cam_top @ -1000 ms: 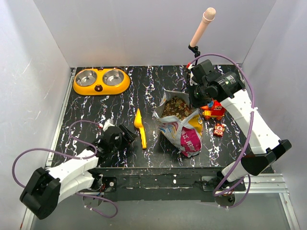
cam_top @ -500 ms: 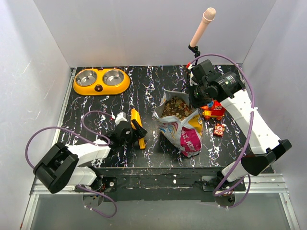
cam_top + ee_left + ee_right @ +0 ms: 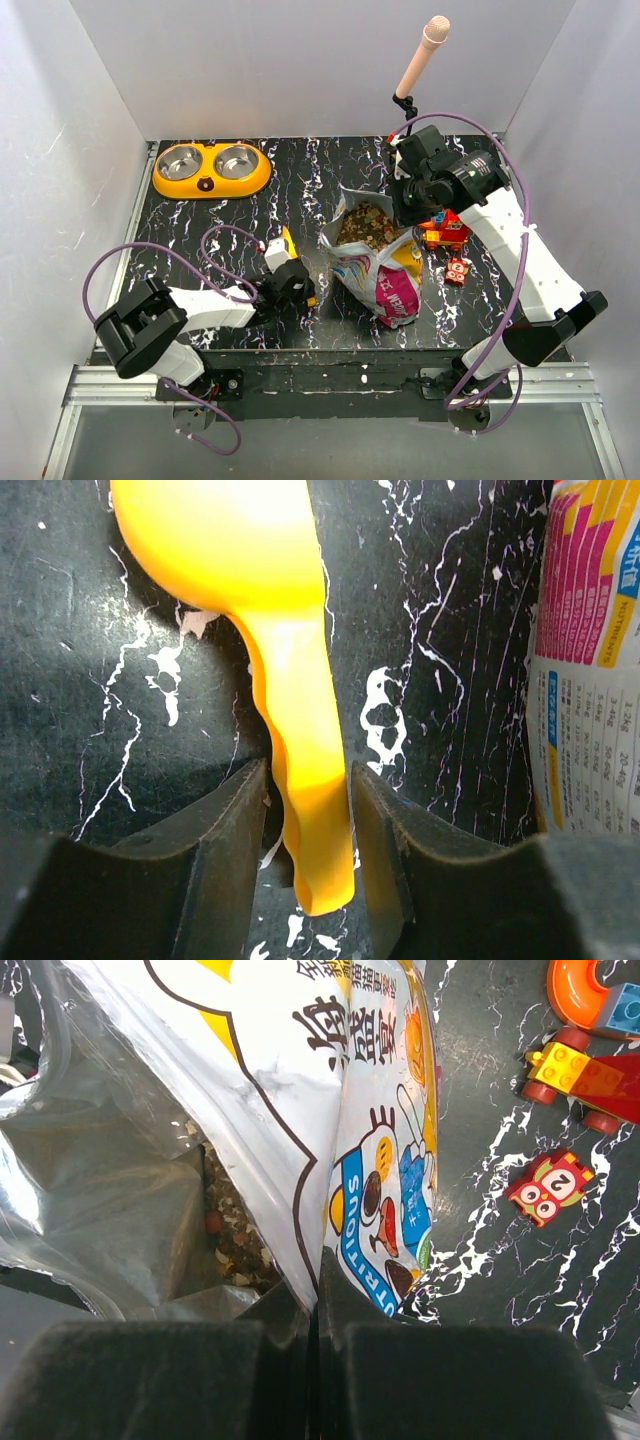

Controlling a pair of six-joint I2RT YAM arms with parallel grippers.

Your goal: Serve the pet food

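White-walled booth, black marbled counter with white veining.

Left claw: down at counter level, jaws drawn in on the handle of a yellow scoop, one pad on each side with next to no gap. The scoop's bowl lies ahead of the claw, flat on the counter. Just right of this claw is the printed side of the pet food bag.

Right claw: jaws fully closed, pinching the bag's upper edge between them. The bag's mouth gapes open to the left of the tips.

Pet food: brown kibble, a loose mass inside the open bag, just left of and below the right claw. A mass of pieces shows through the open mouth in the right wrist view.

Yellow double bowl: two steel cups, well ahead of the left claw, in the far left corner.

Toy bricks: red and yellow, on the counter just right of the right claw, beside the bag.
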